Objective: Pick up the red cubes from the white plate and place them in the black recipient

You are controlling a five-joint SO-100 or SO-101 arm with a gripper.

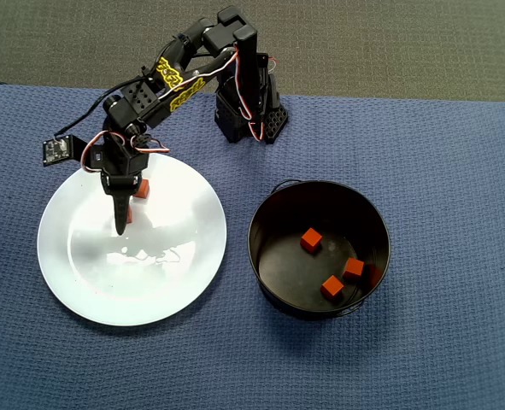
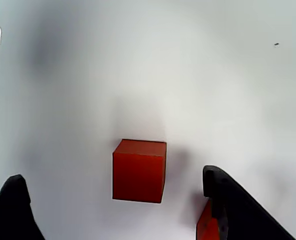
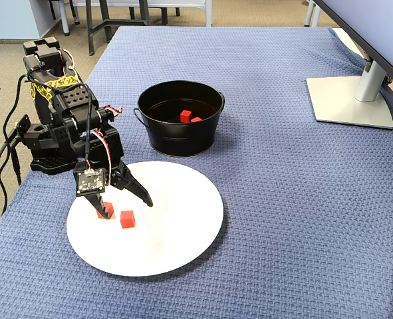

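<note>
Overhead view looks straight down on the plate (image 1: 81, 290) and pot (image 1: 265, 256); fixed view faces both obliquely from the table's side; wrist view hangs close above the plate (image 2: 213, 75).

Five red cubes (image 1: 312, 240), perhaps; one white plate (image 1: 184, 282); one black recipient (image 1: 269, 213).

The white plate (image 1: 175, 290) is smooth and shiny, with small bright spots of light on it. The red cubes (image 2: 139, 170) look dull, not shiny, with flat smooth sides. The black recipient (image 3: 180, 136) looks like metal, and it shines dark inside. The blue cloth (image 3: 302, 199) under everything is rough and bumpy, with a woven look. The gripper (image 3: 123, 199) looks like dull black plastic.
</note>
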